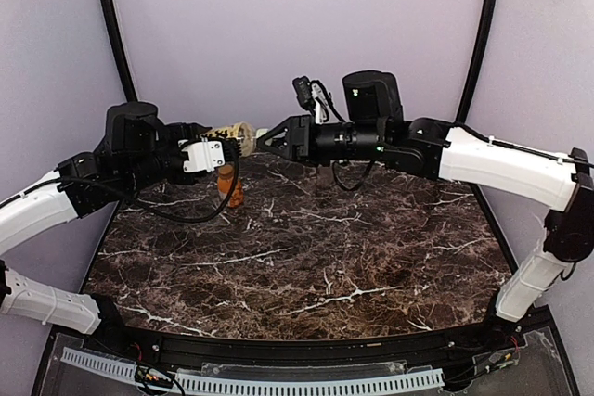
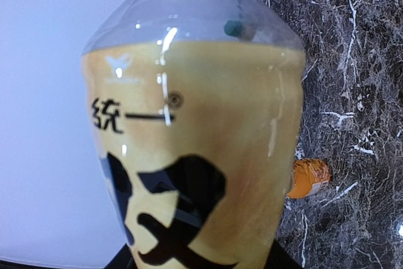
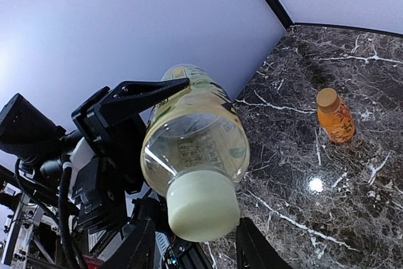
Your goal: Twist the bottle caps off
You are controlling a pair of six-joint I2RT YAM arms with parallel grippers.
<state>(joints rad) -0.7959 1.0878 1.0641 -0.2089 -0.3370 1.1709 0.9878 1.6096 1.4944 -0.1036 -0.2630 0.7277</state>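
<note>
The tall yellowish tea bottle (image 1: 234,133) (image 2: 195,149) (image 3: 195,130) hangs level above the table's far left. My left gripper (image 1: 206,153) (image 2: 201,247) is shut on its labelled body. The cream-white cap (image 3: 203,205) points straight at my right gripper (image 1: 266,135) (image 3: 195,239). Its fingers (image 3: 140,244) are closing on either side of the cap but do not grip it yet. The squat orange juice bottle (image 1: 230,188) (image 2: 308,177) (image 3: 335,118) stands upright on the table below, its orange cap (image 3: 327,97) on. The third bottle and its cap are out of view.
The dark marbled tabletop (image 1: 306,257) is walled by pale purple panels at the back and sides. Both arms meet over the far edge, the right arm's wrist camera (image 1: 306,92) jutting above. A black rail (image 1: 278,359) runs along the near edge.
</note>
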